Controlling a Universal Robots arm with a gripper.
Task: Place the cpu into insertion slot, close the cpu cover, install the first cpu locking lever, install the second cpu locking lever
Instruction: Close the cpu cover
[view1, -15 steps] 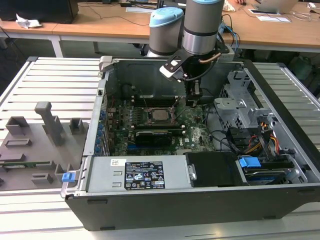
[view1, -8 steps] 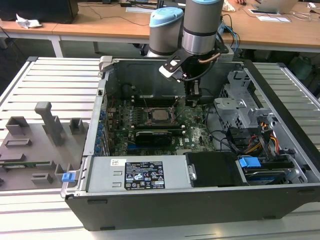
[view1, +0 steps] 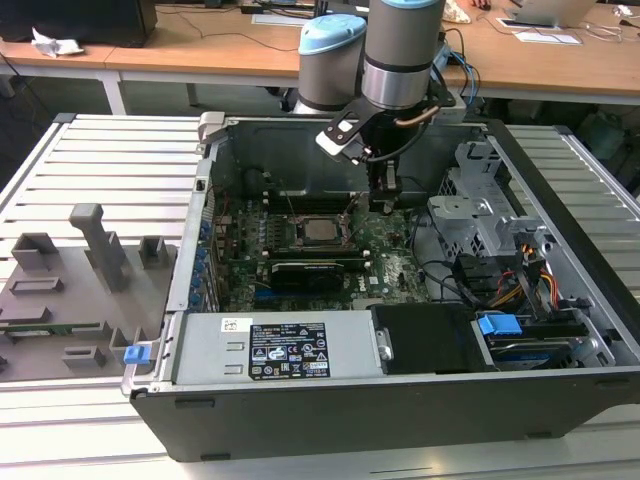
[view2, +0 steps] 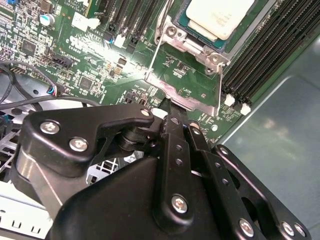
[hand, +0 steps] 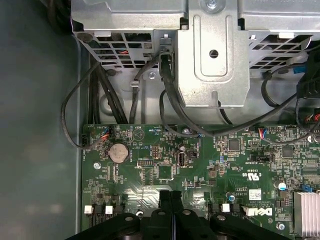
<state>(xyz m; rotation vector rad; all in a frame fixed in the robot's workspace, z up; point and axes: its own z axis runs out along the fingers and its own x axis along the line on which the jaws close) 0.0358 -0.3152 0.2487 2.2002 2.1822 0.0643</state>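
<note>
In the exterior view the gripper (view1: 388, 205) is held inside the PC case (view1: 400, 420) near the cpu (view1: 322, 229), seated in the insertion slot (view1: 296, 238); in the second wrist view the cpu cover (view2: 165, 86) is seen tilted open w/ its edge at the gripper tips; in the first wrist view the fingers (hand: 165, 200) are pressed together.

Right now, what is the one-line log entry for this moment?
cpu: seated in insertion slot | cpu cover: open, tilted up | gripper: shut on nothing

Silvery-beige cpu (view2: 220, 17), silvery cpu cover (view2: 197, 102), green motherboard (hand: 200, 165) with white print, black memory slots (view2: 265, 55)
</note>
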